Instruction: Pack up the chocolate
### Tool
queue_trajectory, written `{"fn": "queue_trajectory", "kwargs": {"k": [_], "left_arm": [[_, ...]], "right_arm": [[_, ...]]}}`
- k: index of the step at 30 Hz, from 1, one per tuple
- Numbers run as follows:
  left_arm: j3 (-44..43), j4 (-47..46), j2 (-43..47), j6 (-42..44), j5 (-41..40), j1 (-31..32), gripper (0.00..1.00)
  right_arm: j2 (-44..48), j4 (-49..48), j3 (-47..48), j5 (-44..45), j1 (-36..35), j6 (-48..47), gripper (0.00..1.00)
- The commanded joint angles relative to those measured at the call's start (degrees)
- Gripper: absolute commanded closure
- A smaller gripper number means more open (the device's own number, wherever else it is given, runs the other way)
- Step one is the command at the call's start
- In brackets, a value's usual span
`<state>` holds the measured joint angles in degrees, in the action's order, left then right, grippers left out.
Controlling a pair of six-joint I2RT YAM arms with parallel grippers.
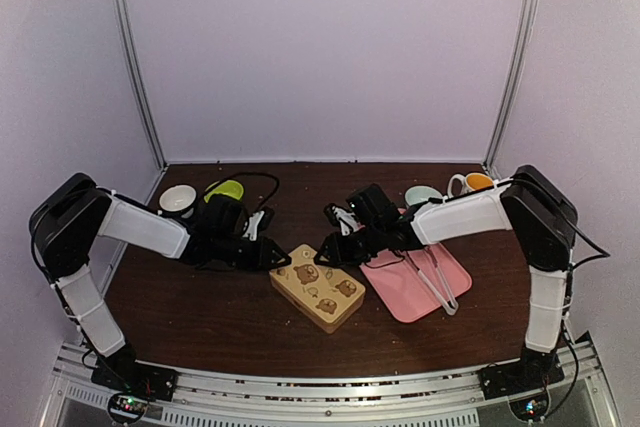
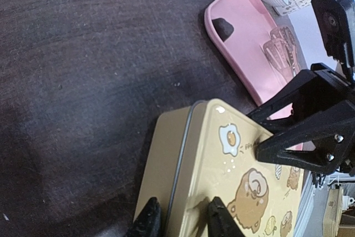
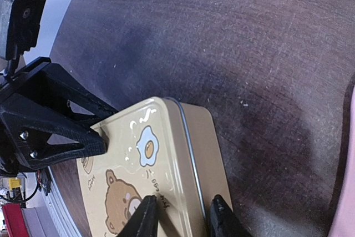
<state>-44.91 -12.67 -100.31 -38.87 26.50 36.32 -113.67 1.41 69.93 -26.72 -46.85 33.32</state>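
Elbows out, left arm (image 1: 150, 229) and right arm (image 1: 460, 217) reach inward (mirrored), jaws pinching tin (image 1: 318, 287) ends.

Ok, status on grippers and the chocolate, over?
Left gripper, right gripper clamped on opposite ends of the tin. One chocolate showing on the pink tray, not packed. Lid shut, in the way.

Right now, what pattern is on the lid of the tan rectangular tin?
Brown bears and fried eggs on the tan lid, clearest in the left wrist view.
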Motion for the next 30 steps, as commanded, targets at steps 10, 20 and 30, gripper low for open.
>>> {"fn": "queue_trajectory", "kwargs": {"k": [10,20,30], "left_arm": [[-0.2,13.7,-3.2,2.7,-5.3,3.6,0.77],[-6.0,20.9,3.7,7.6,-11.4,3.6,0.72],[-9.3,26.7,14.7,11.6,-15.4,4.1,0.72]], "right_arm": [[-3.8,3.8,1.2,5.8,-2.1,0.4,0.79],[11.3,4.7,-3.8,14.1,-2.3,-4.5,0.62],[24.6,6.7,-13.5,18.7,-6.1,-10.2,0.68]]}}
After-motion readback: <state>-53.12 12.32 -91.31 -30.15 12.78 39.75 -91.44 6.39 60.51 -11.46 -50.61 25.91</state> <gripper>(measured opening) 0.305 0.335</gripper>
